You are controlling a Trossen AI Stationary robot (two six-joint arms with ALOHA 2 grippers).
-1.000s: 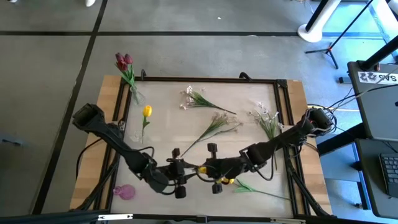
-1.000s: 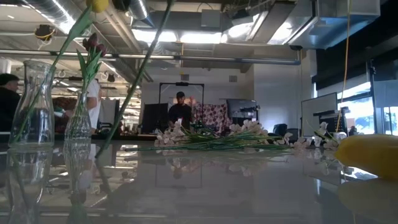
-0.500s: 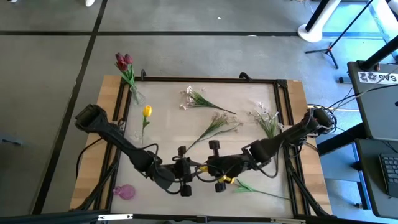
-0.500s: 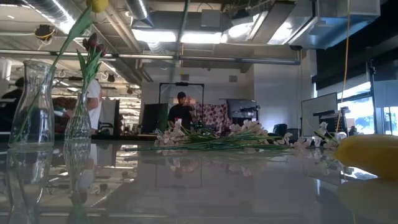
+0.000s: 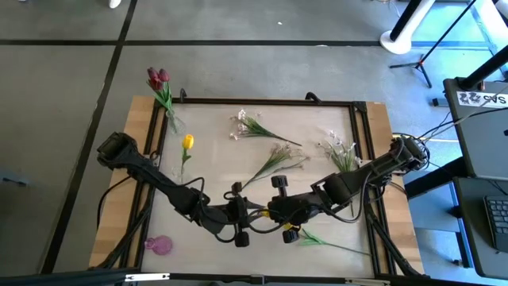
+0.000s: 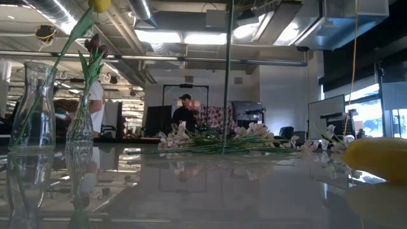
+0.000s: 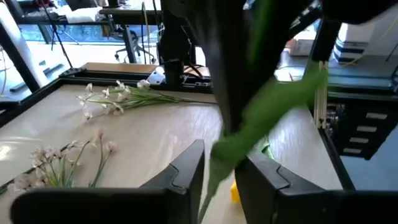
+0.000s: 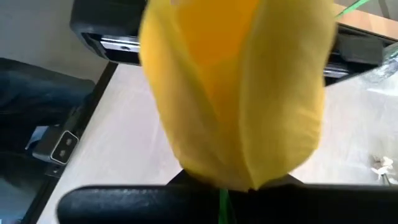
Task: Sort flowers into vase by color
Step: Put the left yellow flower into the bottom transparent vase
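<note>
My right gripper point(image 5: 270, 213) is shut on a yellow tulip point(image 8: 236, 87), whose bloom fills the right wrist view. My left gripper point(image 7: 222, 173) faces it over the table's near middle, closing on the same flower's green stalk but still a little open. The stalk point(image 6: 227, 76) hangs upright in the low view. Another yellow tulip point(image 5: 290, 232) lies on the table just below them. At the far left, dark red tulips point(image 5: 158, 78) and a yellow tulip point(image 5: 187, 142) stand with their stalks in two glass vases point(image 6: 32, 108) point(image 6: 79, 124). My left gripper has the stalk and a long green leaf point(image 7: 231, 149) between its two fingers, not yet pinched. It comes nearly level from the table's left, with its fingers lying across the stalk. The stalk is clear of the table. My right gripper holds the stalk just under the bloom point(image 8: 221, 210), slanting down from the table's right. The bloom hides the fingers. The bloom stands above the hold and the stalk hangs below it.
Three sprays of white blossoms point(image 5: 254, 125) point(image 5: 279, 159) point(image 5: 341, 152) lie across the table's middle and right. A pink object point(image 5: 159, 245) sits at the near left corner. A person point(image 6: 184, 114) stands in the room beyond the table.
Both grippers have gone a little toward the table's right edge and up, staying close together. The held tulip's stalk has swung from slanting to upright and moved toward the right in the low view.
</note>
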